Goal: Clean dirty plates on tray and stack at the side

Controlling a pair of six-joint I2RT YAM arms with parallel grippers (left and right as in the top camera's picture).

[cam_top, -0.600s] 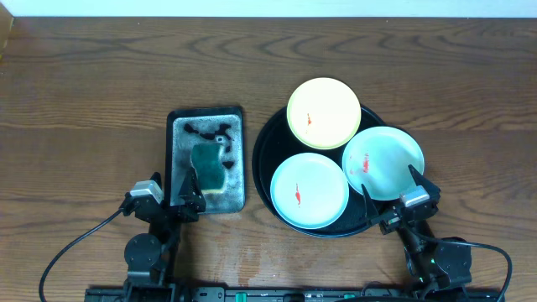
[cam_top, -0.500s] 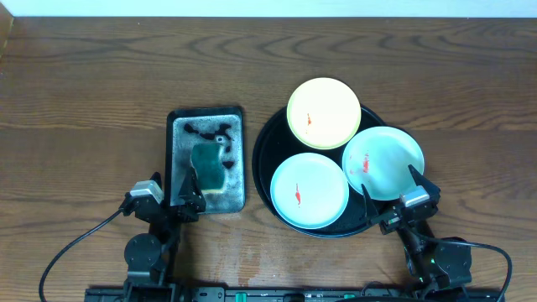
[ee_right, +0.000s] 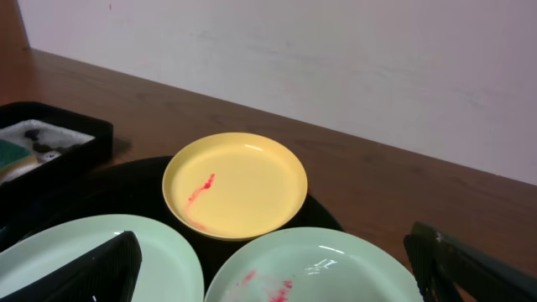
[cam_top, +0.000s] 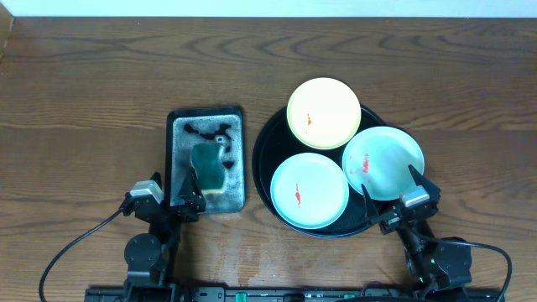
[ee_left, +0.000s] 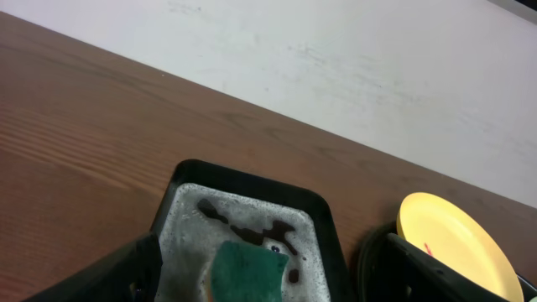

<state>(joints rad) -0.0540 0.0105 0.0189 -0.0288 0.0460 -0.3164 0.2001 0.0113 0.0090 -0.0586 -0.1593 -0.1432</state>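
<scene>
Brown wooden tabletop (cam_top: 101,84) carrying the tray (cam_top: 267,147) right of centre. Holding three red-smeared plates on that tray: pale yellow plate (cam_top: 324,113) farthest, left mint plate (cam_top: 309,190) and right mint plate (cam_top: 383,159) nearer. Hovering at the right mint plate's near edge with the right fingers (ee_right: 92,264) spread wide, gripping nothing. Hanging over the sponge dish (cam_top: 180,134) with the left fingers (ee_left: 117,273) likewise splayed and empty, above the green sponge (cam_top: 207,164).

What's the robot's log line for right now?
left gripper: open, empty | right gripper: open, empty | plates: three on tray, all red-smeared | sponge: in rectangular pan
</scene>
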